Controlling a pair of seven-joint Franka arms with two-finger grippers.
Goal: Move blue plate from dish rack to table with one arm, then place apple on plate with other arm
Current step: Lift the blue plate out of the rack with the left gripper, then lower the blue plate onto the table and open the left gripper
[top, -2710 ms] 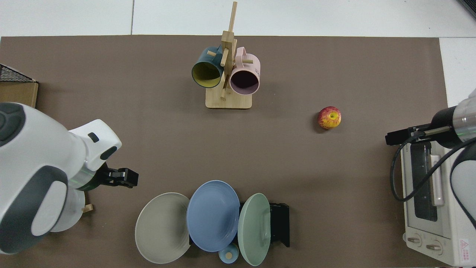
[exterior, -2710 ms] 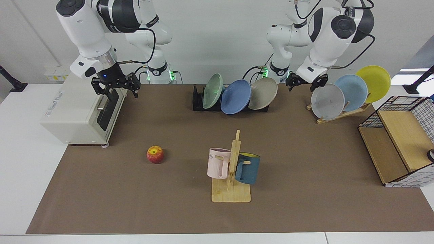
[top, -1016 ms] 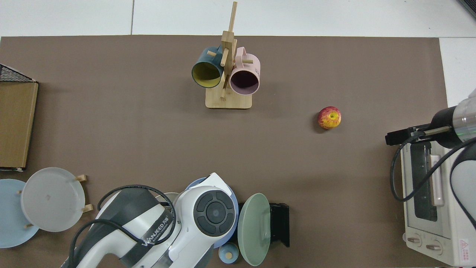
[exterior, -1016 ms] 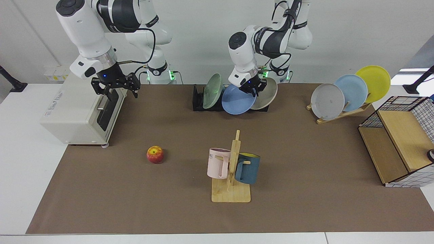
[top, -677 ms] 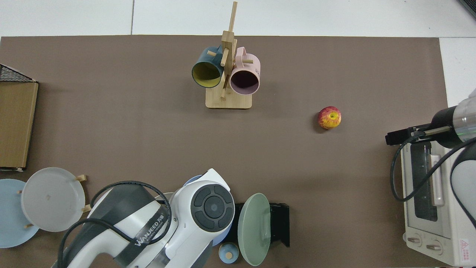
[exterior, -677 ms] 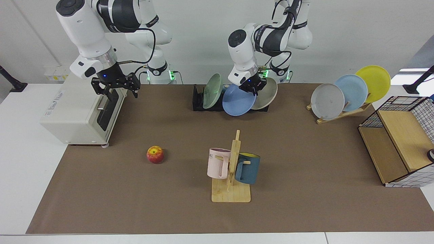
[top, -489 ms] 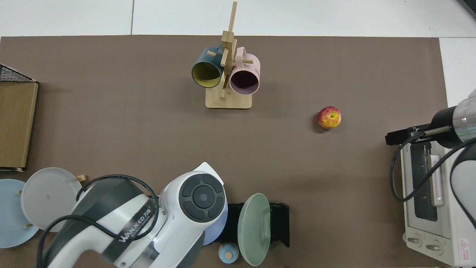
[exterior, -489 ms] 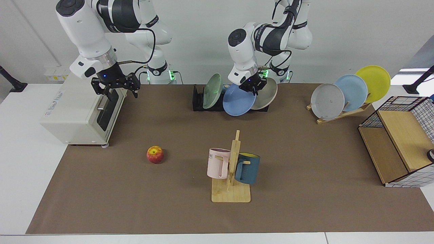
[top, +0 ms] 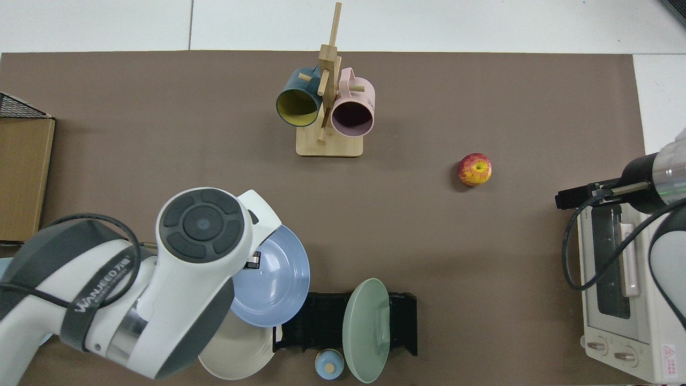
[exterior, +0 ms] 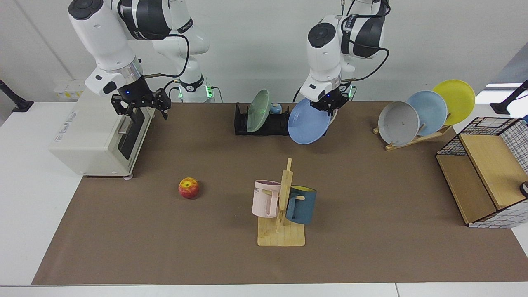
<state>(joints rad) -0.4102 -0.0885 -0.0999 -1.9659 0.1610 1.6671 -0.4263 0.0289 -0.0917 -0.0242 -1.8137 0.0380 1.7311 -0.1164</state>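
The blue plate [exterior: 308, 127] [top: 276, 284] hangs tilted in the air beside the black dish rack [exterior: 268, 124] [top: 321, 321], out of its slots. My left gripper [exterior: 328, 103] is shut on the plate's upper rim; in the top view the arm covers most of that gripper [top: 252, 261]. The apple [exterior: 189, 187] [top: 475, 169] lies on the brown mat of the table [exterior: 371, 185]. My right gripper [exterior: 140, 108] [top: 571, 198] waits open above the toaster oven's front, well back from the apple.
A pale green plate [exterior: 258, 110] and a beige plate [top: 236, 348] stay in the rack. A mug tree [exterior: 282, 206] with pink and teal mugs stands mid-table. The toaster oven [exterior: 95, 136], a wooden plate stand [exterior: 412, 119] and a wire-and-wood box [exterior: 486, 173] flank the mat.
The left arm swung to the rack, closed on the blue plate, lifted it out and carried it rightward in the facing view. The right arm and apple stayed put.
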